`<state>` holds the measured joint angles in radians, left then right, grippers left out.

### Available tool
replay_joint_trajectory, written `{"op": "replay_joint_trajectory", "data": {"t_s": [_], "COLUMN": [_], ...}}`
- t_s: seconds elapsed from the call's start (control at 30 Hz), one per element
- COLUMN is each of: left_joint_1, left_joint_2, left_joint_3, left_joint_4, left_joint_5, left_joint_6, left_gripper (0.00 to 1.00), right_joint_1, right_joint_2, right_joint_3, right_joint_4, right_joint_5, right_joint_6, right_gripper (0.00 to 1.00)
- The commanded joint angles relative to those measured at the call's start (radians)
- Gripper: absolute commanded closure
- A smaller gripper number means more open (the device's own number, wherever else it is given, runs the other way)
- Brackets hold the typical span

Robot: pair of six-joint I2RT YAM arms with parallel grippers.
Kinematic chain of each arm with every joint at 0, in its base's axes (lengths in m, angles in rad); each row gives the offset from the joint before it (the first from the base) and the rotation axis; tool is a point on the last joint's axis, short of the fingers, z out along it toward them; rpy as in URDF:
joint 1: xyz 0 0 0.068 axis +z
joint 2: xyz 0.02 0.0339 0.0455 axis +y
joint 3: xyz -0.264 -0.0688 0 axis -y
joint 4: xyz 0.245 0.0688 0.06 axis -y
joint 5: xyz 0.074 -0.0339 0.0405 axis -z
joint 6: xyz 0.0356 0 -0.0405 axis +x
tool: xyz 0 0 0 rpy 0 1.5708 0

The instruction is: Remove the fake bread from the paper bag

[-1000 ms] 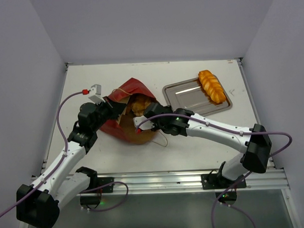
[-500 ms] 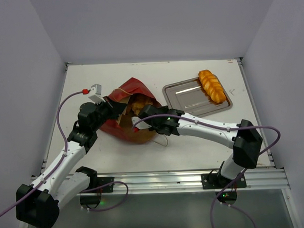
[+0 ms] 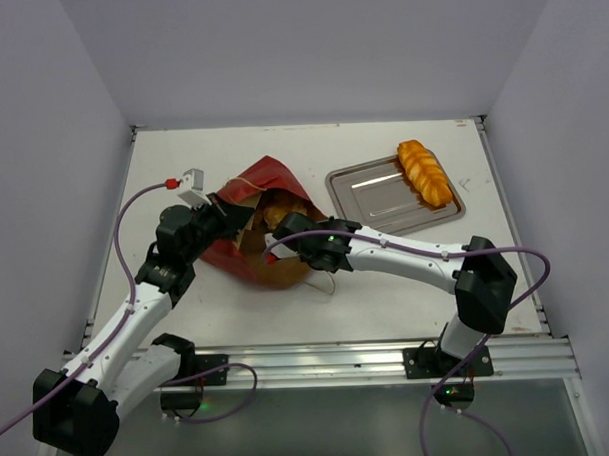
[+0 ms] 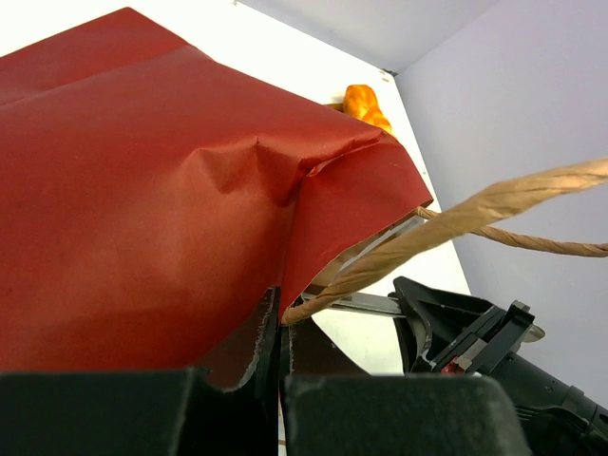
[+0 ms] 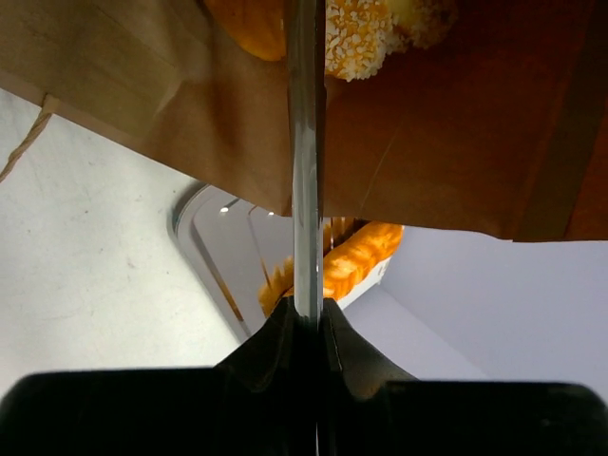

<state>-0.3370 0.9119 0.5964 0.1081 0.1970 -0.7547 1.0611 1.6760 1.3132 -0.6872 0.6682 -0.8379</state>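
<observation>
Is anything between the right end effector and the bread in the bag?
Yes, the metal tongs it holds. The right end effector is at the open mouth of the paper bag, with bread directly ahead of it.

top: high, looking down | 2 wrists: close against paper bag (image 3: 266, 177), opposite sides | all 3 share it

The white table (image 3: 407, 294) carries two things directly: a shiny metal tray (image 3: 368, 191), and just left of that tray a dark red paper bag (image 3: 268, 174) lying slumped on its side (brown inside showing).
</observation>
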Motion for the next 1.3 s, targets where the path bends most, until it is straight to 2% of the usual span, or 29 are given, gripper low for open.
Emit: {"op": "replay_joint_trajectory", "data": {"t_s": [0.0, 0.07, 0.3, 0.37, 0.53, 0.73, 0.87, 1.07, 1.13, 1.27], "left_joint_1": [-0.002, -0.002, -0.002, -0.002, -0.002, -0.002, -0.002, -0.002, -0.002, -0.002], "left_joint_2": [-0.021, -0.019, -0.005, 0.001, 0.007, 0.018, 0.016, -0.004, -0.016, -0.039], "left_joint_3": [0.014, 0.013, 0.016, 0.019, 0.017, 0.016, 0.02, 0.032, 0.032, 0.032], "left_joint_4": [0.039, 0.038, 0.039, 0.036, 0.036, 0.033, 0.022, -0.016, -0.025, -0.053], "left_joint_5": [0.021, 0.012, -0.007, -0.018, -0.047, -0.07, -0.079, -0.077, -0.073, -0.059], "left_joint_6": [0.017, 0.021, 0.034, 0.038, 0.038, 0.037, 0.044, 0.072, 0.078, 0.094], "left_gripper": [1.0, 1.0, 1.0, 1.0, 1.0, 1.0, 1.0, 1.0, 1.0, 1.0], "right_joint_1": [0.002, -0.003, -0.042, -0.049, -0.107, -0.196, -0.269, -0.469, -0.506, -0.678], "right_joint_2": [-0.028, -0.059, -0.222, -0.266, -0.449, -0.642, -0.752, -0.851, -0.848, -0.774], "right_joint_3": [0.046, 0.054, 0.054, 0.04, -0.014, -0.072, -0.11, -0.124, -0.127, -0.141], "right_joint_4": [-0.009, -0.037, -0.12, -0.141, -0.17, -0.28, -0.308, -0.29, -0.256, -0.151], "right_joint_5": [0.008, -0.025, -0.321, -0.36, -0.543, -0.7, -0.728, -0.679, -0.63, -0.588], "right_joint_6": [0.028, 0.037, 0.106, 0.108, 0.099, 0.079, 0.094, 0.14, 0.154, 0.198], "right_gripper": [0.94, 0.96, 0.99, 1.0, 1.0, 1.0, 1.0, 1.0, 1.0, 1.0]}}
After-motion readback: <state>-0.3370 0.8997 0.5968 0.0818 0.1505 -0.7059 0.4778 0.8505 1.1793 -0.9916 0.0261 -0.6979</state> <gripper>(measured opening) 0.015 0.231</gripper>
